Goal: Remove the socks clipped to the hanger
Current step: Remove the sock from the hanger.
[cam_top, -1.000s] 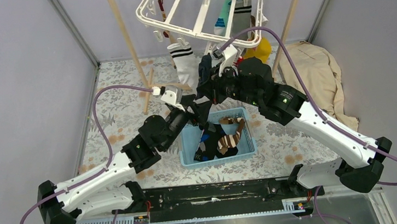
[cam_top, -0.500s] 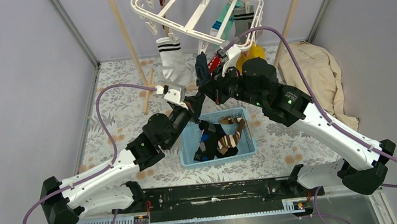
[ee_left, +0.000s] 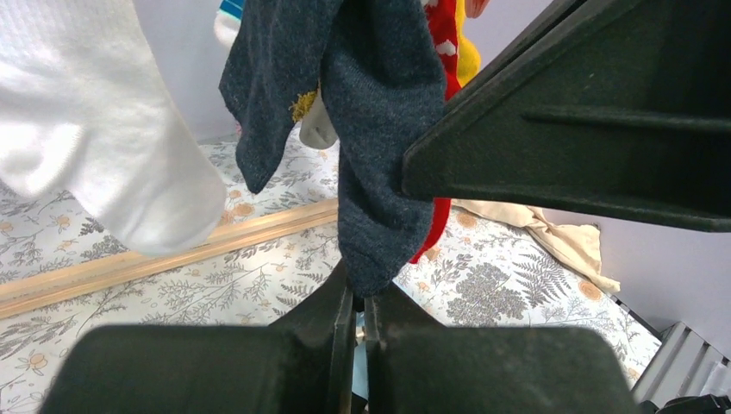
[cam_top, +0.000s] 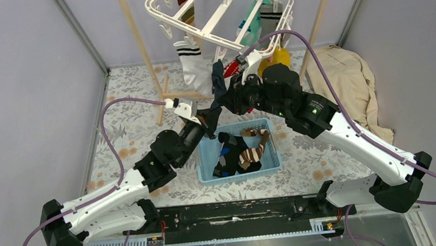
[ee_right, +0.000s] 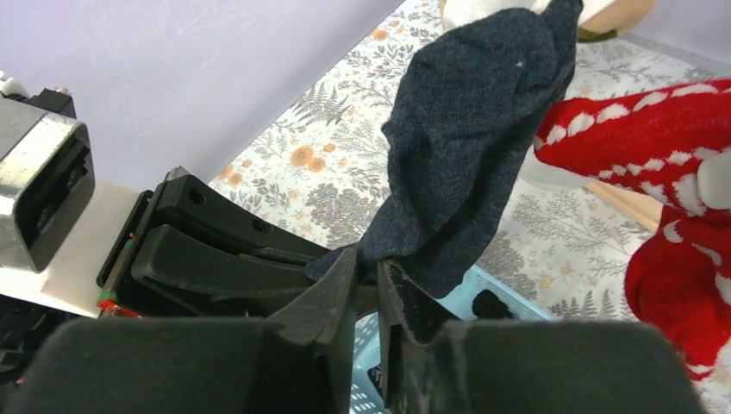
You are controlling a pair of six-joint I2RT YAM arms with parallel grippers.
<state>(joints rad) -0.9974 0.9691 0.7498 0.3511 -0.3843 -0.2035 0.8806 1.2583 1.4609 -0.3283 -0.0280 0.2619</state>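
The white hanger (cam_top: pixel 220 14) hangs at the back with several socks clipped to it: a white black-striped one (cam_top: pixel 192 65), a navy one (cam_top: pixel 217 81), red (cam_top: pixel 231 67), yellow (cam_top: pixel 275 57) and teal (cam_top: pixel 251 26). My left gripper (cam_top: pixel 210 115) (ee_left: pixel 358 289) is shut on the toe of the navy sock (ee_left: pixel 379 129), which still hangs down from above. My right gripper (cam_top: pixel 225 98) (ee_right: pixel 369 259) sits right beside it with its jaws a narrow gap apart, and the navy sock (ee_right: pixel 470 147) brushes its tips. The red sock (ee_right: pixel 655 147) hangs just to the right.
A light blue basket (cam_top: pixel 239 176) holding several loose socks stands under both grippers. Pale wooden poles (cam_top: pixel 139 46) (cam_top: pixel 322 10) rise on either side of the hanger, with a low wooden bar (ee_left: pixel 172 250) behind. A beige cloth (cam_top: pixel 351 86) lies at the right.
My left gripper has shut on the navy sock's toe. The right jaws have parted a little. The hanger has swung and tilted.
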